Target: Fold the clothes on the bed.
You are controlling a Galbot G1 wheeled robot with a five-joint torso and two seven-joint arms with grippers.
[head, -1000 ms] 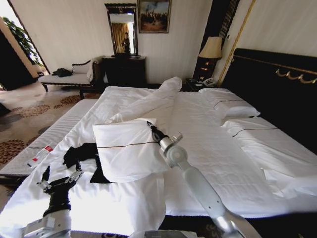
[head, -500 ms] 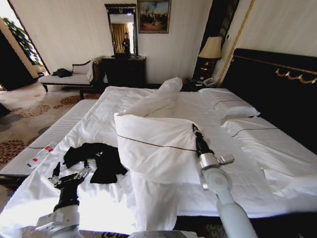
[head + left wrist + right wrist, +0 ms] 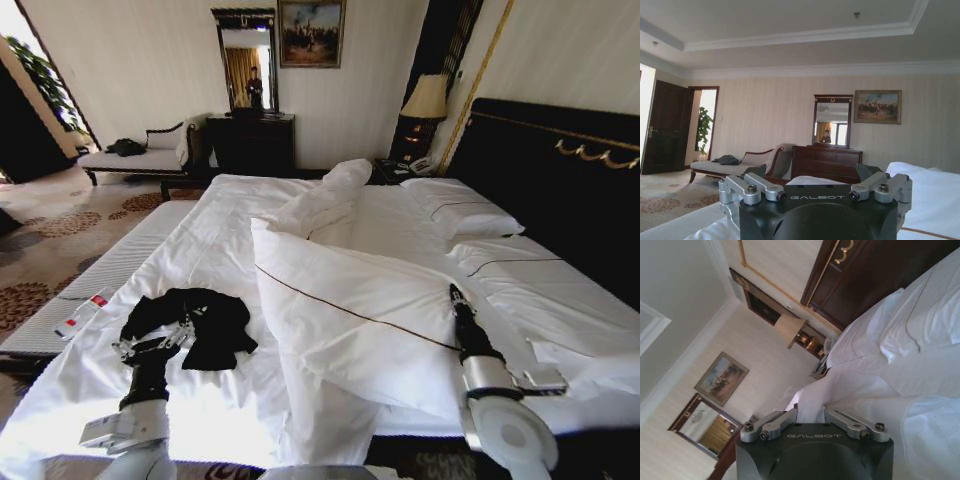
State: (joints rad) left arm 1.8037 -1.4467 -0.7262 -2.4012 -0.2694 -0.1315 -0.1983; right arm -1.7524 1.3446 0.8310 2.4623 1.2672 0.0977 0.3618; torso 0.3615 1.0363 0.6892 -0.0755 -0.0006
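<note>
The clothes, a crumpled black T-shirt point(image 3: 200, 320), lie on the bed point(image 3: 410, 215) near its front left corner. My left gripper point(image 3: 152, 346) hovers open just in front of the shirt, fingers pointing at it; the left wrist view shows the same gripper point(image 3: 812, 175) spread wide with nothing in it. My right gripper point(image 3: 456, 293) is far to the right, shut on the edge of the white duvet point(image 3: 350, 305). The duvet is drawn up and over toward the right. The right wrist view shows that gripper point(image 3: 810, 412) closed against white cloth.
White pillows point(image 3: 462, 205) lie by the dark headboard point(image 3: 560, 170). A small red-and-white bottle point(image 3: 82, 313) rests on the low white bench point(image 3: 125, 258) along the bed's left side. A chaise point(image 3: 140, 157), dresser point(image 3: 252, 140) and lamp point(image 3: 428, 97) stand behind.
My right arm has dragged the duvet rightward across the bed, uncovering the black T-shirt. My left gripper has crept forward up to the shirt.
</note>
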